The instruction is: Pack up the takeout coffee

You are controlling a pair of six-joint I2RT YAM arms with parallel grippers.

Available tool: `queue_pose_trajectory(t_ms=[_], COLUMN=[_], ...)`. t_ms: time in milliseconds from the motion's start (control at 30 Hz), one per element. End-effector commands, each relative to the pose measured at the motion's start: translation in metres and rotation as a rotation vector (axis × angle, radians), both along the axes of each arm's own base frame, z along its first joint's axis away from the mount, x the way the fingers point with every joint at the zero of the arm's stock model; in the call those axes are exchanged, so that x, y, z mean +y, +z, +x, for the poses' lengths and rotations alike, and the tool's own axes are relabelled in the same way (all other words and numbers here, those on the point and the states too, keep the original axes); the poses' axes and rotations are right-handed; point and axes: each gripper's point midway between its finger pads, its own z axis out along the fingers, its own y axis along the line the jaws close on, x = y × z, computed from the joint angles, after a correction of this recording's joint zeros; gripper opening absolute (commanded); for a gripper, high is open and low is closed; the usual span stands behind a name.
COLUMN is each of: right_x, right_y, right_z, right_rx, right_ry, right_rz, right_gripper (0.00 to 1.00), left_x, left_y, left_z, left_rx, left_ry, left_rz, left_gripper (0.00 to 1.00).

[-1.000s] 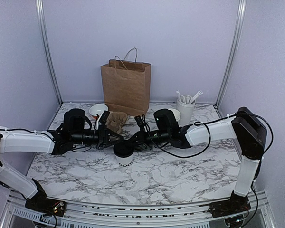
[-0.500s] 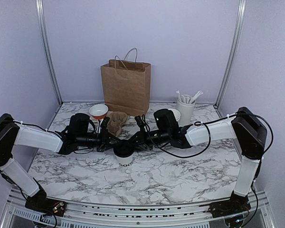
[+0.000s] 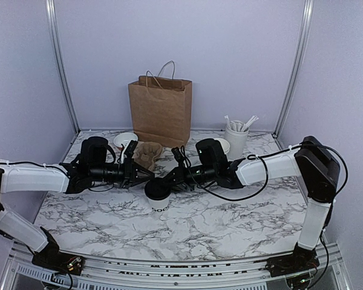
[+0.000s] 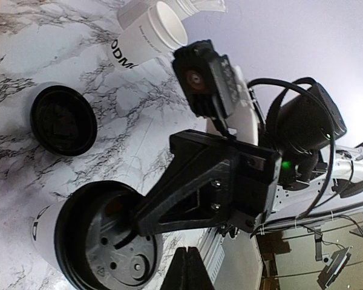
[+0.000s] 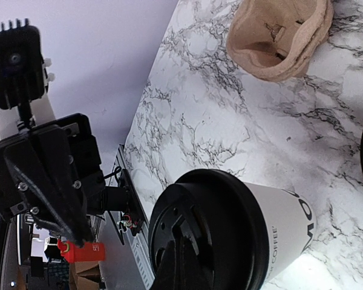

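**Centre of the top view.** Two coffee cups stand on the table [image 3: 230, 223]. One is white with dark lettering near its base and is capped by a black lid [image 5: 212, 232]. The right gripper [image 3: 166, 180], fingers together, rests its tips on that lid. The left gripper [image 3: 144, 175], likewise closed, sits just beside that cup. A second lid [image 4: 63, 121] lies loose. One carrier [image 5: 278, 42] shows an empty well. One bag [image 3: 160, 112] stands at the back, and one stirrer cup [image 3: 236, 138] holds white stirrers.

High rear overview; opposed close wrist-views share cup [image 5: 284, 223].
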Motion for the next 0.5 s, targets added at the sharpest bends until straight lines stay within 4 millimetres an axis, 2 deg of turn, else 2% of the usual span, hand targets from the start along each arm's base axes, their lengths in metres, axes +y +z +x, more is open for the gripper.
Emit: queue_pose_trajectory(t_ms=[0,67,100,200,267,333,467], right_x=[0.0,0.0,0.0,0.0,-0.001,-0.002,-0.002], right_y=[-0.014,-0.015,-0.015,-0.019,-0.018,-0.018,-0.018], right_z=[0.0,0.0,0.0,-0.001,-0.001,-0.001,-0.001], right_rx=[0.009,0.01,0.012,0.017,0.018,0.017,0.015], right_ry=[0.005,0.006,0.006,0.008,0.007,0.004,0.004], right_rz=[-0.025,-0.027,-0.028,-0.034,-0.033,-0.035,-0.034], right_gripper=[0.0,0.0,0.0,0.0,0.0,0.0,0.0], left_x=[-0.008,-0.006,-0.01,-0.006,-0.002,-0.001,-0.002], left_y=[0.01,-0.01,-0.024,-0.068,-0.081,-0.074,-0.046], left_z=[-0.015,-0.017,-0.027,-0.033,-0.034,-0.031,-0.026], left_rx=[-0.035,-0.001,0.026,0.125,0.156,0.139,0.082], left_ry=[-0.067,-0.071,-0.092,-0.077,-0.057,-0.041,-0.031], left_rz=[-0.007,0.018,0.039,0.113,0.137,0.128,0.104], left_gripper=[0.0,0.0,0.0,0.0,0.0,0.0,0.0])
